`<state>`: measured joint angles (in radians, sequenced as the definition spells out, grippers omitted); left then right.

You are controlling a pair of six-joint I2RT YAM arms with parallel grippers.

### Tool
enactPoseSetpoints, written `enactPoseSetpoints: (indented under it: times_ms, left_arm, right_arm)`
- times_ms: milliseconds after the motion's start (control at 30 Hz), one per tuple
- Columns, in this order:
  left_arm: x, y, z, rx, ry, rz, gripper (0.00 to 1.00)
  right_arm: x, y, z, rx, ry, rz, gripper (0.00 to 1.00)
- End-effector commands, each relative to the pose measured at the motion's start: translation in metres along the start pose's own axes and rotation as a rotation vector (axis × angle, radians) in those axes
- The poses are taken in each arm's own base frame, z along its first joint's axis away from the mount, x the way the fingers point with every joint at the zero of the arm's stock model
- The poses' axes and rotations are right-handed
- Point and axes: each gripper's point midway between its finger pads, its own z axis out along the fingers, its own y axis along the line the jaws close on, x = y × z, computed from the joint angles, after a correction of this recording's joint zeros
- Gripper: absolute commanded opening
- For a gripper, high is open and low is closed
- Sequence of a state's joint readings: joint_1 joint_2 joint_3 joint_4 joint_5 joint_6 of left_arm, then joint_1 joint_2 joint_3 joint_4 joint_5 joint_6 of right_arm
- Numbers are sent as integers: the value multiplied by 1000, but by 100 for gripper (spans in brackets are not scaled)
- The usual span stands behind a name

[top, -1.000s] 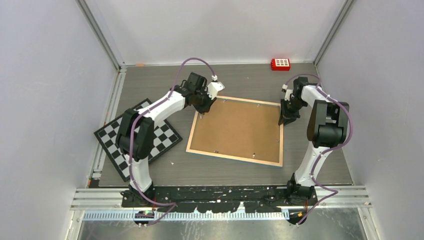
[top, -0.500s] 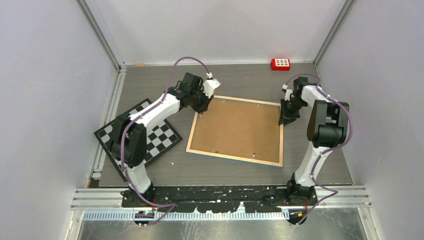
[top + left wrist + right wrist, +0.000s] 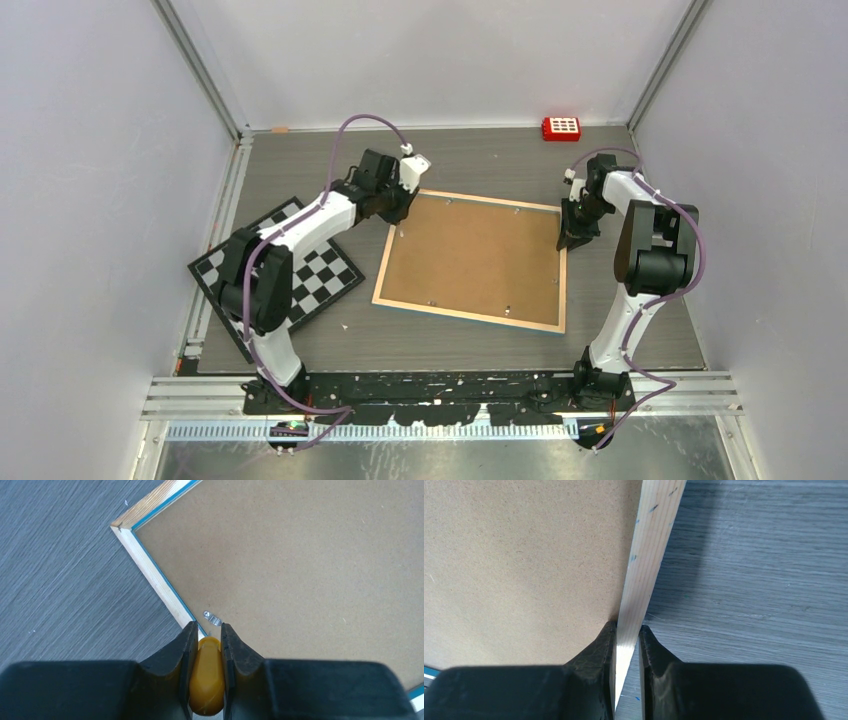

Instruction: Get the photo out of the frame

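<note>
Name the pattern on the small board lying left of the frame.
Black-and-white checks; the board shows best in top external.

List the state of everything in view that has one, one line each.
frame: flat on the table, face down, brown backing in place.
photo: not visible; no print outside the frame.
left gripper: shut on a yellow piece.
right gripper: shut on the frame's wooden edge.
clip: lying on the backing, clear of the frame's edge, just ahead of the left gripper.
chequered board: flat on the table, left of the frame.
</note>
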<state>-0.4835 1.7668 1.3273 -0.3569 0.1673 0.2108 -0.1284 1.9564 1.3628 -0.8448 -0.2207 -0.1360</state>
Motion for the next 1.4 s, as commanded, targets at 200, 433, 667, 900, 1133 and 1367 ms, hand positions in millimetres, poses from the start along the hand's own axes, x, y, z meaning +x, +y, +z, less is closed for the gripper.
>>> enactPoseSetpoints:
  times_ms: [200,433,667,900,1133,1367]
  left_arm:
    - [-15,0,19,6,-86,-37,0]
    - [-21,-8,25,46,-116,-89,0]
    - [-36,-13,24,69,-177,-165,0]
    - [-48,-13,22,65,-219,-234,0]
    - [-68,-15,0,99,-246,-197,0]
    - [-62,-9,-23,110,-221,-210,0]
  right_arm:
    - [20,8,14,-30,65,-27,1]
    - [20,7,15,-26,70,-28,1]
    - [18,7,15,-26,68,-24,1]
    - [17,8,16,-29,70,-26,1]
    - [10,3,19,7,65,-111,0]
    - [-22,-13,13,68,28,-257,1]
